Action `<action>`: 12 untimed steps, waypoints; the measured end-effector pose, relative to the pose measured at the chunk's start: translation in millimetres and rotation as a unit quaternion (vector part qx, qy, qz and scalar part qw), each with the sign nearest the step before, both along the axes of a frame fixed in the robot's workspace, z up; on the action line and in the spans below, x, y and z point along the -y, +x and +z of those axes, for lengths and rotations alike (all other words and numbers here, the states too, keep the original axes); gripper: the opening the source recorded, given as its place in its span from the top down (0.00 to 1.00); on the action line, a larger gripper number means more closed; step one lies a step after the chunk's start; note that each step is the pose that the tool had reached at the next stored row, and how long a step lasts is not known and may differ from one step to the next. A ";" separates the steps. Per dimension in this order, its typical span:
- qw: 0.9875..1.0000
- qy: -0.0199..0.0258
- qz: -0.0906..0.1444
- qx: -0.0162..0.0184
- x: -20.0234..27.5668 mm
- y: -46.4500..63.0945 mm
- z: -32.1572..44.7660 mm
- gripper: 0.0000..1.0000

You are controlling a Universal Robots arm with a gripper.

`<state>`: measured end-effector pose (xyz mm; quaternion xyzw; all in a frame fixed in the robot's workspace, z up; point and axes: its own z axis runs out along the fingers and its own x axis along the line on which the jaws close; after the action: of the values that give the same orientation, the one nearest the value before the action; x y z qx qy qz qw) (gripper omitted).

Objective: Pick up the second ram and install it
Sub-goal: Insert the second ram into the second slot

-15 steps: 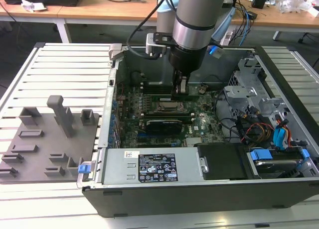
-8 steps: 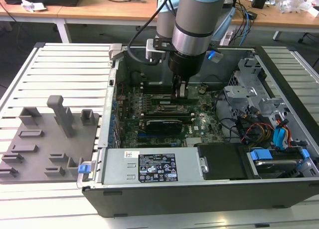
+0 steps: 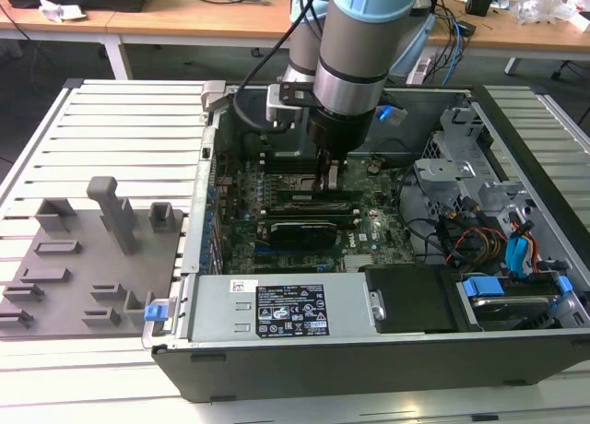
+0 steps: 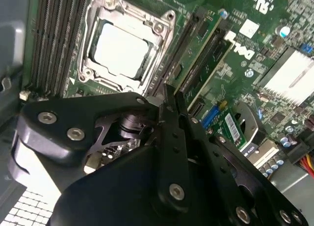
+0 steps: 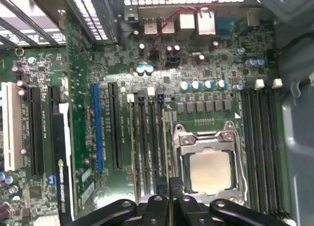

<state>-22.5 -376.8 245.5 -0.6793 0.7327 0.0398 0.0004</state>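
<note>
Arm vertical over mobo point(image 3: 304, 212), gripper point(image 3: 329, 177) jaws pinched narrow, prob. on ram point(image 5: 167, 157) edge-on in slot.

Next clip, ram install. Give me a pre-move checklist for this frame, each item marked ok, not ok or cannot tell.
1. Grip: gripper shut on the second ram, held edge-on: ok.
2. Alignment: ram runs parallel to the black slots: ok.
3. Position: ram lies at the slot bank, beside the CPU socket: ok.
4. Ram fully seated, end clips latched: cannot tell.
5. Cables lie apart from the gripper in the exterior view: ok.
</note>
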 end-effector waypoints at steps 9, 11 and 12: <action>1.000 0.000 0.000 0.000 5.2 -8.0 -12.3 0.87; 1.000 0.000 0.000 0.000 5.2 -8.6 -14.8 0.87; 1.000 0.000 0.000 0.000 5.2 -8.9 -15.4 0.87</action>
<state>-31.4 -382.0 230.1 -0.6793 0.7328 0.0398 0.0004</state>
